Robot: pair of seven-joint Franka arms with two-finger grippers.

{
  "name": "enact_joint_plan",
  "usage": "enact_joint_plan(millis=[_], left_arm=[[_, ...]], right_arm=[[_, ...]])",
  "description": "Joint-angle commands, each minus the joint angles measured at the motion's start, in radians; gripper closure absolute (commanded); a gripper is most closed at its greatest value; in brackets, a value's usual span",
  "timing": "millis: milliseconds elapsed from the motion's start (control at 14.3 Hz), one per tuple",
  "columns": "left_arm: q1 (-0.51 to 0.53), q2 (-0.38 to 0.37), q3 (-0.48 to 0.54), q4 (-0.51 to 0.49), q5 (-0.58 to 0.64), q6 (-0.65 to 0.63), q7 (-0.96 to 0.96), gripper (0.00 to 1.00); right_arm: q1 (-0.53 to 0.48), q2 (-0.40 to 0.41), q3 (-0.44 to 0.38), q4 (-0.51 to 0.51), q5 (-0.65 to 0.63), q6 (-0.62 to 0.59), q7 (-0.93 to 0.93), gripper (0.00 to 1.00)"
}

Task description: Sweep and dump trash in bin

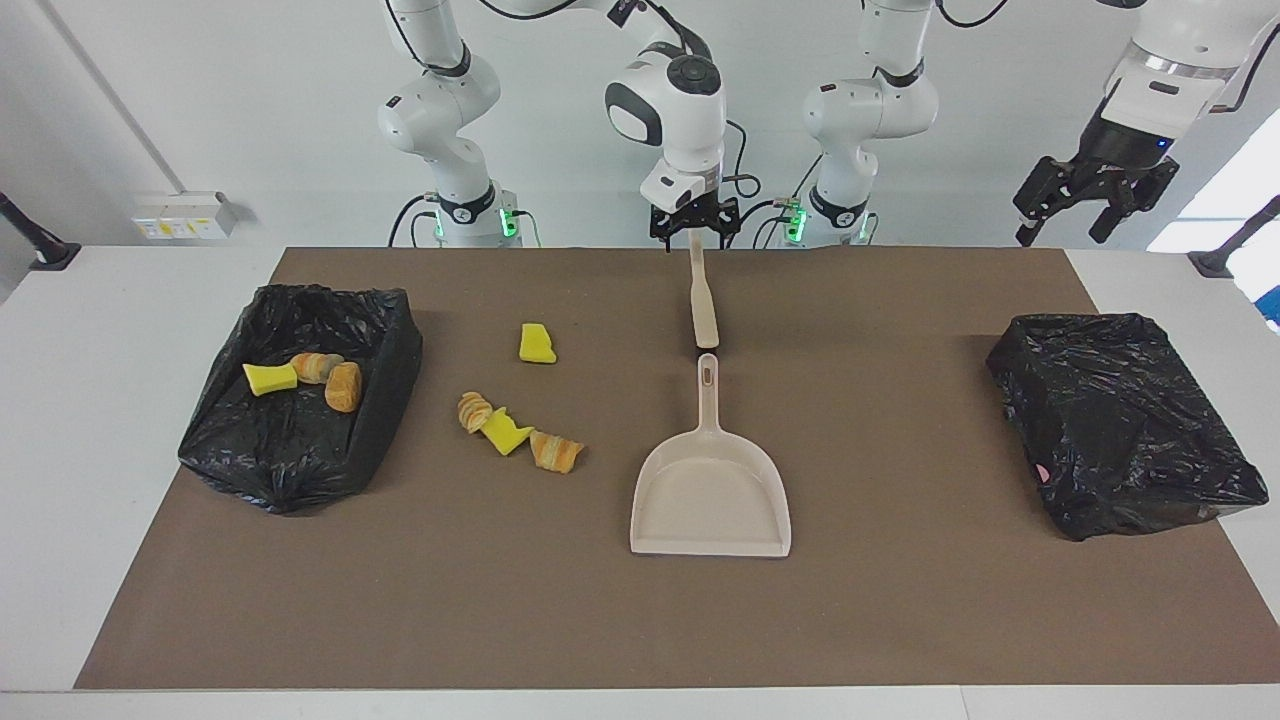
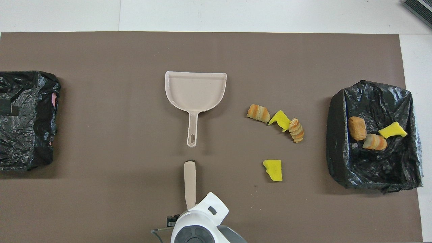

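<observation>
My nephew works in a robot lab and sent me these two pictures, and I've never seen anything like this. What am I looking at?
These are two white robot arms, each ending in a two-finger gripper. One picture faces them from across the table; the other looks down from above their own end. On the brown mat lie a beige dustpan, a slim beige brush and four bits of trash, yellow wedges and bread pieces. Three more bits sit in the black-bagged bin at the right arm's end. A second bagged bin stands at the left arm's end. Nothing is held: the right gripper hangs open over the brush's nearer end, and the left gripper waits open, raised at its own end.
</observation>
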Motion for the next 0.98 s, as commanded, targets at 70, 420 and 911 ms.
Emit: enact_joint_plan(millis=[70, 420, 911], left_arm=[[0.005, -0.014, -0.002, -0.020, -0.012, -0.009, 0.005, 0.00], [0.005, -0.014, -0.002, -0.020, -0.012, -0.007, 0.009, 0.00], [0.005, -0.014, -0.002, -0.021, -0.014, -0.007, 0.011, 0.00]], right_arm=[[0.013, 0.006, -0.004, -0.065, 0.020, 0.078, 0.022, 0.00], [0.047, 0.064, -0.004, -0.054, 0.022, 0.130, 0.022, 0.13], [0.050, 0.066, -0.002, -0.054, 0.022, 0.124, 0.019, 0.84]])
